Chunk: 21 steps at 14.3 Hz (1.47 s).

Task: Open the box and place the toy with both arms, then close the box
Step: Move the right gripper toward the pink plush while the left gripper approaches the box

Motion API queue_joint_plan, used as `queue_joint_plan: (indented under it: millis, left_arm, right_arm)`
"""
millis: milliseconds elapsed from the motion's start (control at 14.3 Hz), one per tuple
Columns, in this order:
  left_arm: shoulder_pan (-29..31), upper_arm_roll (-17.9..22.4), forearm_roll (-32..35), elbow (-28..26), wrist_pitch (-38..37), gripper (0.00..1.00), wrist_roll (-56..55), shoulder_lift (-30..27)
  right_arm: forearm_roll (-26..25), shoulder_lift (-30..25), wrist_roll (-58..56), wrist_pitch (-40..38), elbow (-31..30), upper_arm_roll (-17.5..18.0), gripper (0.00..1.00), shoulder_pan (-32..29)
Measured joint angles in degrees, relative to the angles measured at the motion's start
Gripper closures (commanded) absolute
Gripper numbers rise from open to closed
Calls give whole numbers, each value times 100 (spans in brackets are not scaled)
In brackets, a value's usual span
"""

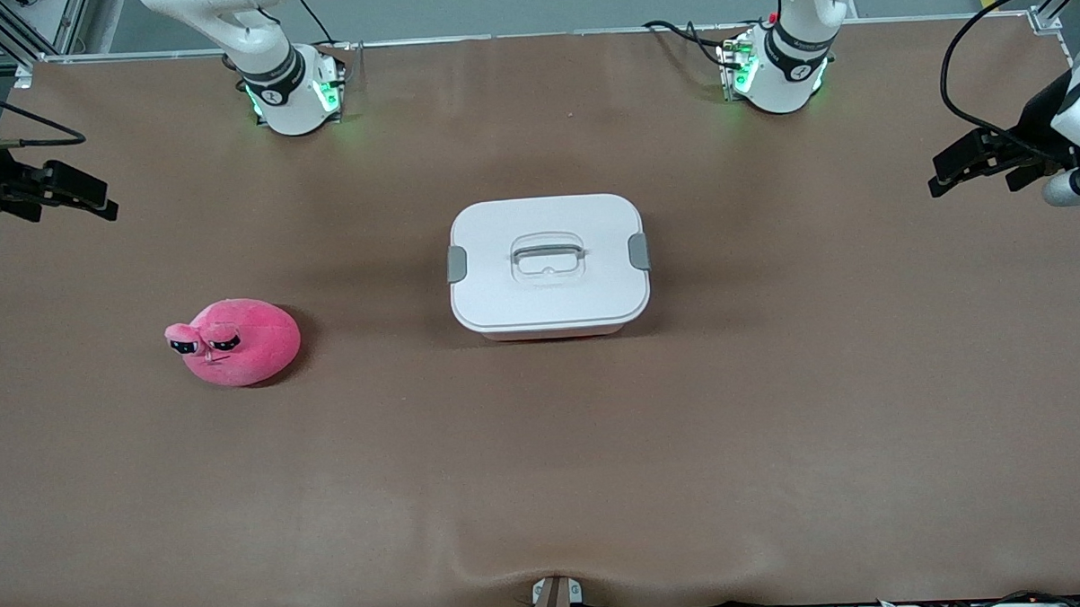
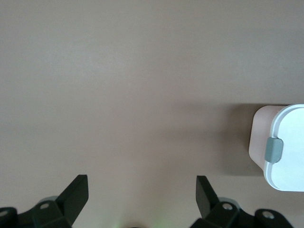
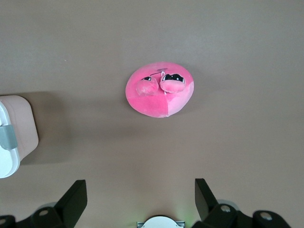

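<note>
Front view: lidded white box (image 1: 549,265), round pink toy (image 1: 234,342); left claw (image 1: 973,164) and right claw (image 1: 67,192) spread, empty.

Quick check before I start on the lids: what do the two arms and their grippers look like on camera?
Both arms are white with black joint bands; their bases glow green, and black cables run to them. The left gripper and right gripper are small and black. In the wrist views, each shows two flat, wedge-shaped black fingers on bolted black mounts.
</note>
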Motion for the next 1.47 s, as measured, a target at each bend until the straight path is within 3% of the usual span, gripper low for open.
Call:
queue_joint_plan:
  millis: [770,1469]
  left_arm:
    - [-12,-7,156,100,1,0,7,51]
    - [41,24,156,275,3,0,6,306]
  right_arm:
    - [0,-3,-288,283,-186,-19,0,-20]
    - [0,-21,-307,1405,-1325,-13,0,-21]
